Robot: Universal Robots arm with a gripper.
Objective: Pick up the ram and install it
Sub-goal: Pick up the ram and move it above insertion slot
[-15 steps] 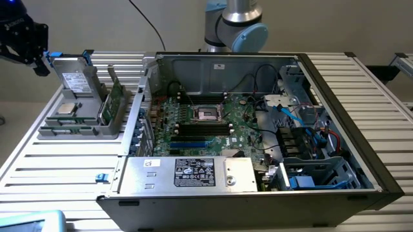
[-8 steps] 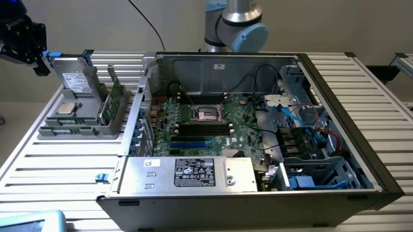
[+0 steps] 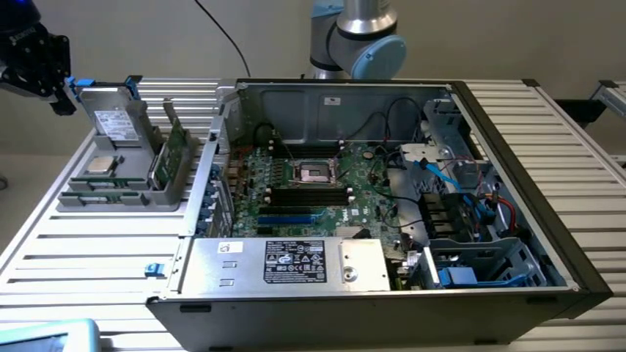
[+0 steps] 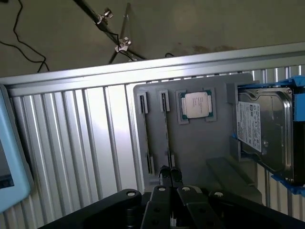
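One closed tool (image 4: pixel 169 173), slatted table (image 3: pixel 98 249), plain wall (image 3: pixel 489 37)

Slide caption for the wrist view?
Shut black claw facing a grey plastic tray holding a square silver processor chip and a blue-framed metal hard drive.

The ram (image 4: pixel 165 133) is a long, very thin stick. It stands on its long edge in a narrow slot of the gray holder (image 4: pixel 200 143), the slot nearer to the processor (image 4: pixel 196 105). In the wrist view it appears as one dark line; its chips cannot be told.
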